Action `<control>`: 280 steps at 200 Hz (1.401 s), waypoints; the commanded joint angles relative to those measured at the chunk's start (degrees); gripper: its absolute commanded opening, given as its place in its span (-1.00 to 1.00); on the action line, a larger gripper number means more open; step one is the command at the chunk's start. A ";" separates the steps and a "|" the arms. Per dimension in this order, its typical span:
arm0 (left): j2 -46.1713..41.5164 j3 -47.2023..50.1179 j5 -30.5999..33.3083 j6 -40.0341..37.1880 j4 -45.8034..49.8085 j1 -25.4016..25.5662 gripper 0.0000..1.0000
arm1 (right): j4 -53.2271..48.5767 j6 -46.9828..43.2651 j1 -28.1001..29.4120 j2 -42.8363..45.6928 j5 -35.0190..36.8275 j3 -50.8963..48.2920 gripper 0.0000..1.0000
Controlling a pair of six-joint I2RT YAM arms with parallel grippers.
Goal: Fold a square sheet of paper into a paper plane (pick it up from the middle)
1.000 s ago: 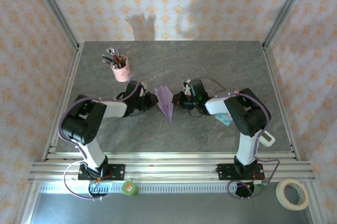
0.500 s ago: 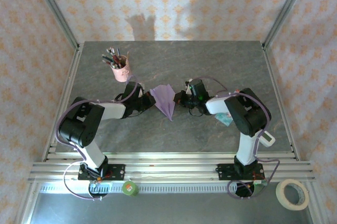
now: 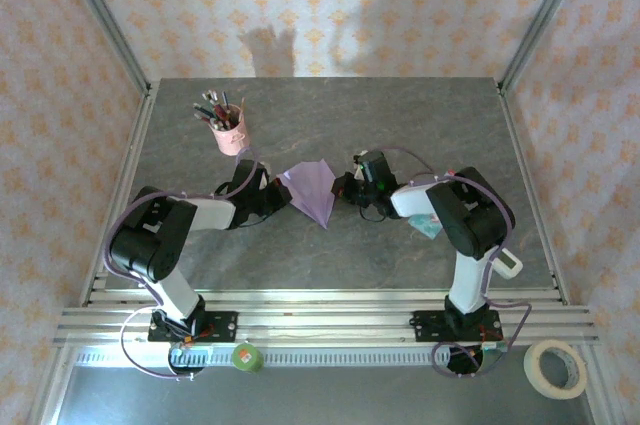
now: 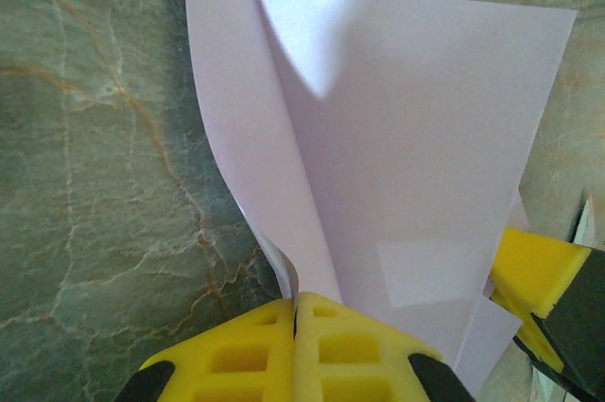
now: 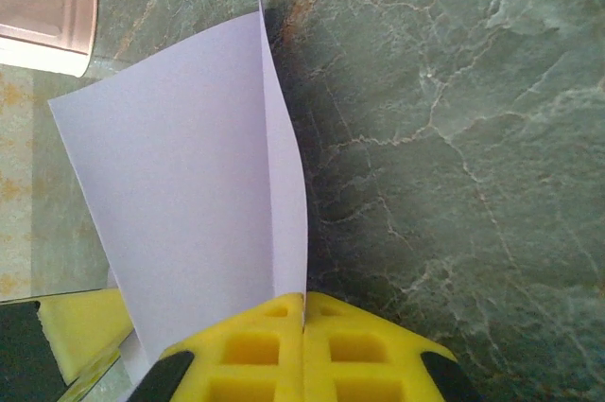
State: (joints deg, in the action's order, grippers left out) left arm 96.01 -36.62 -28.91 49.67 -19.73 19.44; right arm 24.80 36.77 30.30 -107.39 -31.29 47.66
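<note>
Midway across the table (image 3: pixel 420 125), I held the paper plane (image 3: pixel 312 189), left gripper (image 4: pixel 295 302) pinched shut on one wing, right gripper (image 5: pixel 304 300) on the other, and judged an even, gentle outward pull safest against tearing.

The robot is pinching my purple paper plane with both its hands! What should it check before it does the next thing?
1. Left gripper shut on the paper plane: ok.
2. Right gripper shut on the plane's opposite edge: ok.
3. Pink pen cup standing apart from the plane: ok.
4. Paper free of rips where it shows: ok.
5. Both wings the same size: cannot tell.
6. Sharp tip lifted off the table: cannot tell.
</note>
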 commanded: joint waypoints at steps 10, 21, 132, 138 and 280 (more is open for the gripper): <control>0.03 -0.32 -1.44 0.06 -2.42 -0.28 -1.00 | -1.22 -0.45 -0.36 0.61 -0.05 0.44 -0.89; 0.25 -0.92 -2.26 -0.24 -2.43 -0.32 -1.00 | -2.05 -0.79 -0.34 1.35 -0.67 1.08 -0.84; 0.32 -2.67 -4.75 -2.23 -1.37 -0.28 -1.00 | -28.93 -12.91 10.67 7.37 14.53 10.90 0.09; 0.40 -2.67 -4.76 -2.28 -1.38 -0.29 -1.00 | -29.80 -13.00 11.26 6.85 15.15 11.49 0.11; 1.03 -2.58 -5.64 -2.47 -1.54 -0.29 -1.00 | -36.73 -15.49 15.57 0.35 18.05 17.86 0.04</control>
State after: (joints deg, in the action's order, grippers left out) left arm 96.25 -38.33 -33.98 48.03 -20.40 19.44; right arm -9.47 22.06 45.71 -105.56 -15.81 63.42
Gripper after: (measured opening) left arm 0.062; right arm 0.542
